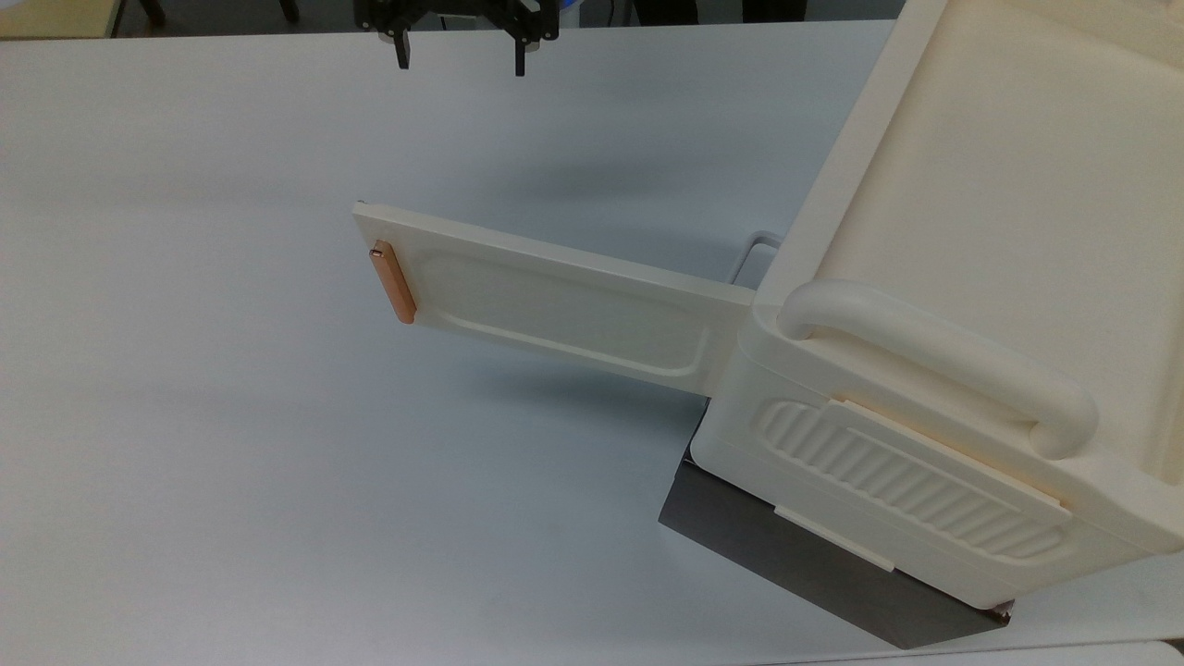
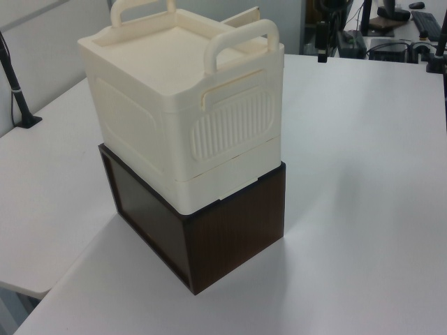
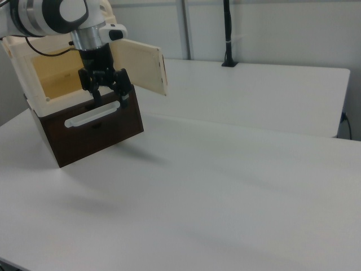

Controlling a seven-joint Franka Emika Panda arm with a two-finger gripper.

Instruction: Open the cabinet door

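Black two-finger gripper hangs at the top edge of the top view, fingers spread wide with nothing between them, above bare white table. In the right view the same gripper points down in front of the cabinet's open front, well apart from the door.

Cabinet door: swung out from the cream cabinet, hinged at the corner next to the thick tube handle. In the top view it reaches toward the top view's left. Copper bar handle sits at the free edge, untouched, well below the fingers. In the right view the door stands clear of the opening and the yellowish interior is exposed.

Cabinet rests on a dark brown box; the ribbed side panel faces the left view's camera.

Judgement: the door reads as open, so the opening step looks complete and the arm appears clear of it. Task essentially done.

Next move, if any: nothing more than keeping the arm clear of the door. If a wider swing is wanted, the fingers would need to come down at the copper bar and push or pull along the hinge arc, gently, since the cabinet only sits on the box and could shift.
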